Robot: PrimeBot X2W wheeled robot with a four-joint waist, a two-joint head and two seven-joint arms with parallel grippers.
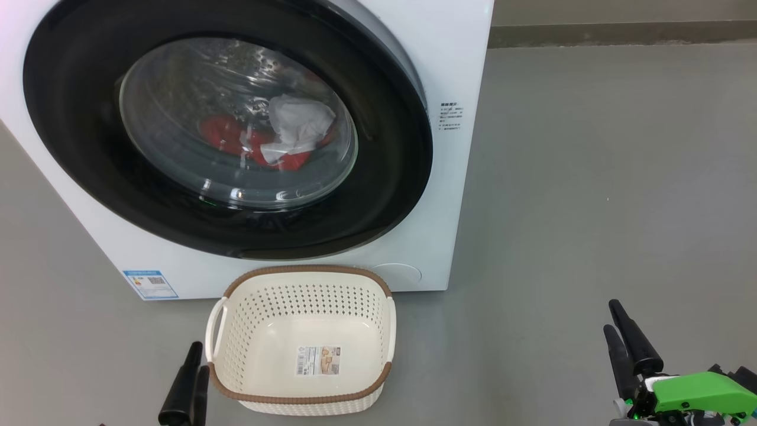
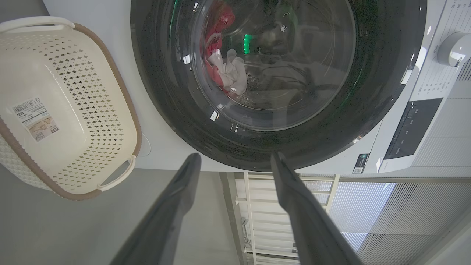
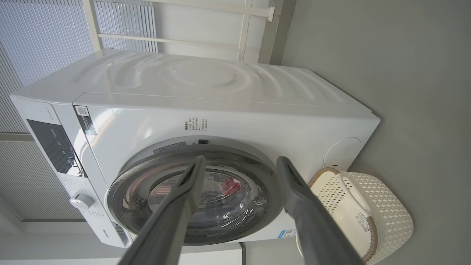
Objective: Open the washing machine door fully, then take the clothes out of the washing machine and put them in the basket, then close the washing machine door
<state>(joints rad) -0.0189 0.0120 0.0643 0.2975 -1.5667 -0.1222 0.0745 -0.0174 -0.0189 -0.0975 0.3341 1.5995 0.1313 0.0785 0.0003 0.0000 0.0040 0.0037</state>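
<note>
Our left pincer [image 1: 198,362] is spread wide and holds nothing, and so is our right pincer [image 1: 614,318]. Just beside the left one the basket [image 1: 295,302] sits on the grey floor [image 1: 591,177]. It is creamy plastic full of little holes, with a brown rim. Behind it stands the big white washing machine [image 1: 455,59]. The washing machine door [image 1: 384,195], round and shiny black, is closed, with the soft red and white clothes [image 1: 284,136] behind its glass.
</note>
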